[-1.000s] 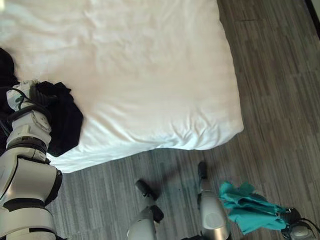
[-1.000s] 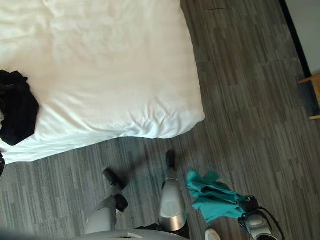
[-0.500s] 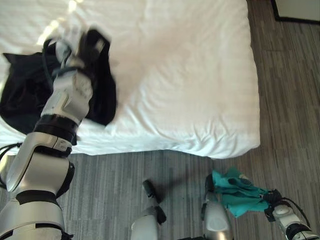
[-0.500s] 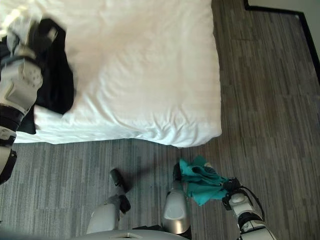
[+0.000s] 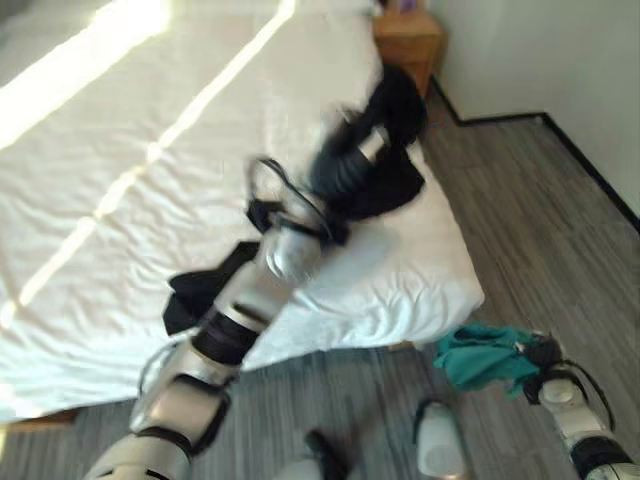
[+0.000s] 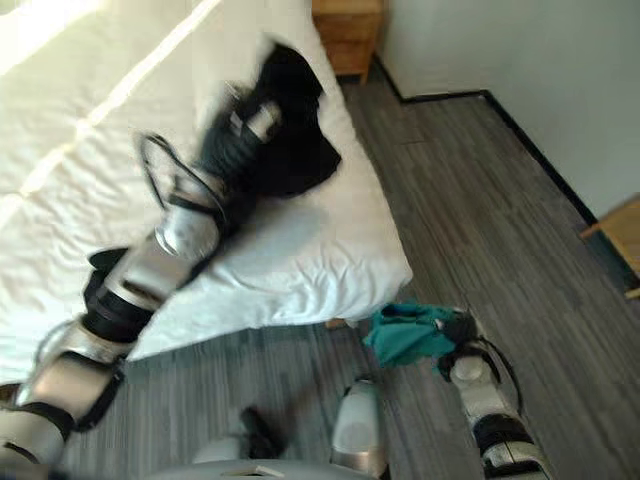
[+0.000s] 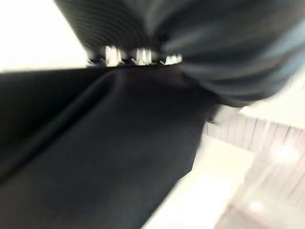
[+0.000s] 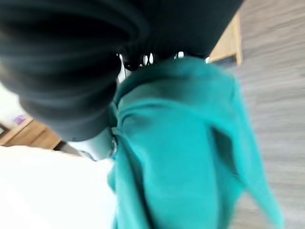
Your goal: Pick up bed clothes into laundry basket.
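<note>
1. Part of the black garment (image 5: 205,290) lay on the bed (image 5: 110,200) near its foot edge.
2. Left hand (image 5: 372,135) was raised over the bed's right edge, apparently clenched on the black garment (image 5: 395,170); fingers blurred.
3. Right hand (image 5: 540,355) was over the floor (image 5: 560,230), off the bed's corner, gripping the teal garment (image 5: 480,355).

Two garments, both held aloft.
A black garment (image 5: 395,150) hangs crumpled below the left fingers; a teal garment (image 6: 408,335) bunches against the right fingers.
</note>
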{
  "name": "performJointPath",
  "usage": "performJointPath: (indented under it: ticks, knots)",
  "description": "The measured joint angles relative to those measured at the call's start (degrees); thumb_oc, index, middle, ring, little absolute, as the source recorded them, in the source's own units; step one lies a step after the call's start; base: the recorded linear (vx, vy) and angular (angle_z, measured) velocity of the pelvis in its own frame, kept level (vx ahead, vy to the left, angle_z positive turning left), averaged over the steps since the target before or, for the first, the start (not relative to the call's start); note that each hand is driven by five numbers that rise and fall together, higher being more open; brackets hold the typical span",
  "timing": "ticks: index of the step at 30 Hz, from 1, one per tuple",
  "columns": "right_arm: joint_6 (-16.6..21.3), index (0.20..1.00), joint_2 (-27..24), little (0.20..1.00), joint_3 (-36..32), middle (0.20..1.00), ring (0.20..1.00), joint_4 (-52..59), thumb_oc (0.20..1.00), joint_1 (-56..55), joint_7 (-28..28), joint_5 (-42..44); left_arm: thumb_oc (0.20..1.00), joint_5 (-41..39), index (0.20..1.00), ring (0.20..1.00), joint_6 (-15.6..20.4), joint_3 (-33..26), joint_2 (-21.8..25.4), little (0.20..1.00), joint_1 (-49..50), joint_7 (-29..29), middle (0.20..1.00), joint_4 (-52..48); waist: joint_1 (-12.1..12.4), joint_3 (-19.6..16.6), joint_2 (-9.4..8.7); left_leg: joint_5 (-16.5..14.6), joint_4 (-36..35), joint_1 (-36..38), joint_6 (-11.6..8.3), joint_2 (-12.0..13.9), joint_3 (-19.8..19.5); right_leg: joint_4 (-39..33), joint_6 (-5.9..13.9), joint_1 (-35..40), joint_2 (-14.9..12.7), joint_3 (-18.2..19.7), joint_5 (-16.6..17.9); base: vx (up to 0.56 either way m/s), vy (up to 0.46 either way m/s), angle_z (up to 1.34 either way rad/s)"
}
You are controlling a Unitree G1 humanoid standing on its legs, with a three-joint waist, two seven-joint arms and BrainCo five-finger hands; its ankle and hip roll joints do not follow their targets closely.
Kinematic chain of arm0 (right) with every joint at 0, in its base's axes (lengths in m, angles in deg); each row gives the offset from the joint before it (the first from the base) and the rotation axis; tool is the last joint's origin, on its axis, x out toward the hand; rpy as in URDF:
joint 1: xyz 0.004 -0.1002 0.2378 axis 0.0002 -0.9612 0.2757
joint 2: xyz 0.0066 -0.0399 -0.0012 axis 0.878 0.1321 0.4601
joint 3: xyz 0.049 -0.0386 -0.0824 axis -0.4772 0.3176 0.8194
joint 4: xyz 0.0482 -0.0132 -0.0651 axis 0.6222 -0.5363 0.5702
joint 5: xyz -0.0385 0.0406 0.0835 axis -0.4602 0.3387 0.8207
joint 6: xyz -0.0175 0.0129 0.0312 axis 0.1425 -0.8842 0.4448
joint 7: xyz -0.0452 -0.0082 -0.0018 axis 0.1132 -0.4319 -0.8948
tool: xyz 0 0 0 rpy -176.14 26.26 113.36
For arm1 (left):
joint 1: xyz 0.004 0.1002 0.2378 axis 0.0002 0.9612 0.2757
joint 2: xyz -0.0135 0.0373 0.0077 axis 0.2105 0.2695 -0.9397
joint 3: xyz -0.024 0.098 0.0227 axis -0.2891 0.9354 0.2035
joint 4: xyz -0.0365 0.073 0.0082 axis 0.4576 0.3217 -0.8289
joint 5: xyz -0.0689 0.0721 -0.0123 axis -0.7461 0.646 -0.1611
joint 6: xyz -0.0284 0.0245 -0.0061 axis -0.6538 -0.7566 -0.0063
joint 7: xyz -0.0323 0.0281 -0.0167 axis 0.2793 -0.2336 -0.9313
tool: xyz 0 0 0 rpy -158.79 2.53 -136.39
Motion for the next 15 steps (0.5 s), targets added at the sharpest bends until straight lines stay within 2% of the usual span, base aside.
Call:
performJointPath:
  ticks: [1,2,3,4,5,6,7,8,9,10,11,12,13,14,15]
  knots:
    - [0.38,0.2,-0.23,0.2,-0.25,0.2,0.2,1.17,0.2,0.8,-1.14,-1.67,0.2,-1.75,0.2,0.2,0.03,0.01,0.36,0.2,3.42,-1.28,0.2,-1.7,2.04,-0.45,-0.69,0.07,-0.92,1.98,0.2,-0.76,4.66,-0.26,-0.01,3.68,-1.2,-5.43,-1.08,-0.15,0.165,-1.8]
    - [0.68,0.2,-0.22,0.2,-0.55,0.2,0.2,1.47,0.2,1.46,-1.56,-2.65,0.2,-1.8,0.2,0.2,-0.1,0.7,-0.01,0.2,4.18,-1.89,0.2,-1.54,3.01,-0.68,-1.05,-0.38,-0.83,2.41,0.28,-0.78,6.68,-1.99,0.03,5.95,-1.49,-7.28,-1.19,-0.21,0.11,-1.95]
    - [0.09,0.2,0.03,0.2,-0.46,0.2,0.2,2.38,0.2,3.57,-1.92,-4.27,0.2,-3.27,0.2,0.2,-0.37,1.36,-0.71,0.2,6.0,-3.5,0.2,-0.52,3.98,-1.49,-1.08,-0.5,-0.55,3.42,0.37,-0.3,12.45,-4.96,-0.89,10.02,-4.58,-14.64,-2.78,-0.15,-0.043,-2.1]
    - [0.09,0.2,0.68,0.2,0.27,0.2,0.2,3.18,0.2,5.27,-2.06,-5.83,0.2,-4.03,0.2,0.2,-0.99,1.75,-0.76,0.2,7.8,-3.83,0.2,0.52,5.08,-1.89,-1.39,-1.5,0.71,3.98,2.1,0.45,15.72,-10.28,-1.96,12.82,-6.35,-19.49,-1.95,-0.28,-0.086,-2.13]
    - [0.12,0.2,1.06,0.2,0.59,0.2,0.2,3.84,0.2,5.88,-2.05,-6.24,0.2,-4.03,0.2,0.2,-1.27,2.39,-0.5,0.2,8.29,-4.1,0.2,1.74,5.54,-2.2,-1.83,-1.83,1.99,4.39,2.56,1.12,17.43,-14.29,-2.87,14.11,-6.45,-21.34,-1.38,-0.26,-0.148,-2.13]
    - [-0.17,0.2,2.26,0.2,1.4,0.2,0.2,4.08,0.2,6.94,-2.48,-6.97,0.2,-4.02,0.2,0.2,-1.88,3.44,0.28,0.2,8.9,-4.9,0.2,5.62,5.6,-2.92,-2.38,-2.84,4.79,4.96,7.34,3.2,17.95,-21.8,-7.81,15.98,-3.17,-24.0,-1.44,-0.26,-0.261,-2.45]
    - [-0.95,0.2,3.65,0.2,4.27,0.2,0.2,4.26,0.2,8.17,-2.94,-7.8,0.2,-4.01,0.2,0.2,-2.43,3.83,0.47,0.2,10.98,-5.46,0.2,9.25,7.34,-4.28,-2.57,-3.32,11.52,4.59,8.86,7.2,17.92,-28.99,-13.58,17.43,1.78,-25.65,0.38,-0.21,-0.335,-3.26]
    - [-1.16,0.2,4.59,0.2,6.54,0.2,0.2,4.87,0.2,9.66,-3.83,-8.17,0.2,-4.01,0.2,0.2,-2.86,3.96,1.27,0.2,13.45,-5.57,0.2,11.18,9.18,-7.17,-2.12,-5.52,14.47,2.74,4.9,9.07,16.95,-34.5,-16.33,15.96,4.08,-24.47,1.76,-0.15,-0.432,-3.31]
    - [-1.07,0.2,4.42,0.2,7.59,0.2,0.2,6.41,0.2,11.01,-4.45,-8.18,0.2,-3.98,0.2,0.2,-3.69,4.62,0.88,0.2,12.92,-5.96,0.2,12.3,9.16,-7.13,-3.14,-6.93,14.09,0.77,2.32,7.47,17.23,-39.57,-16.27,15.75,5.1,-18.28,1.74,-0.1,-0.389,-2.42]
    - [-0.99,0.2,3.95,0.2,7.73,0.2,0.2,6.51,0.2,11.34,-4.88,-8.17,0.2,-4.03,0.2,0.2,-4.09,5.4,-1.34,0.2,11.72,-6.0,0.2,13.33,8.44,-6.98,-4.18,-6.69,13.43,-3.08,1.8,6.1,18.21,-43.51,-15.94,15.79,5.83,-13.8,1.84,-0.09,-0.349,-1.4]
    - [-1.47,0.2,3.21,0.2,7.91,0.2,0.2,6.06,0.2,11.88,-4.99,-8.16,0.2,-4.15,0.2,0.2,-4.21,5.5,-3.56,0.2,10.9,-5.76,0.2,14.21,8.29,-6.15,-3.61,-5.05,11.6,-5.58,0.68,6.42,18.83,-44.66,-14.37,15.81,6.43,-12.27,2.86,-0.07,-0.235,-0.97]
    - [-1.78,0.2,2.63,0.2,9.54,0.2,0.2,6.2,0.2,12.17,-4.86,-8.23,0.2,-5.04,0.2,0.2,-4.3,5.73,-5.84,0.2,10.81,-5.47,0.2,14.44,7.49,-5.5,-2.35,-1.16,7.75,-6.19,0.26,6.88,19.88,-44.16,-12.82,15.46,7.22,-11.4,3.17,-0.09,-0.133,-1.27]
    - [-1.72,0.2,2.5,0.2,11.76,0.2,0.2,6.03,0.2,13.01,-4.7,-8.8,0.2,-6.14,0.2,0.2,-4.38,6.15,-6.97,0.2,10.83,-4.61,0.2,14.8,8.11,-4.32,-0.31,4.24,5.9,-5.11,0.81,8.76,19.98,-41.72,-11.13,15.49,8.18,-9.75,2.29,-0.25,0.024,-1.52]
    - [-1.83,0.2,5.22,0.2,13.45,0.2,0.2,6.91,0.2,11.48,-4.55,-10.11,0.2,-7.3,0.2,0.2,-4.51,7.59,-7.12,0.2,10.19,-3.27,0.2,15.82,6.76,-3.27,-1.83,4.69,11.07,-3.13,0.31,10.31,17.53,-40.46,-9.69,15.22,6.59,-7.86,0.87,-0.34,0.076,-1.74]
    - [-1.45,0.2,6.03,0.2,15.35,0.2,0.2,8.36,0.2,10.83,-4.32,-10.49,0.2,-8.47,0.2,0.2,-4.44,7.56,-7.4,0.2,9.99,-2.13,0.2,15.77,7.86,-2.7,-1.83,4.63,14.29,-3.71,0.18,11.98,11.9,-42.31,-10.14,14.36,6.96,-6.27,1.96,-0.33,0.103,-1.7]
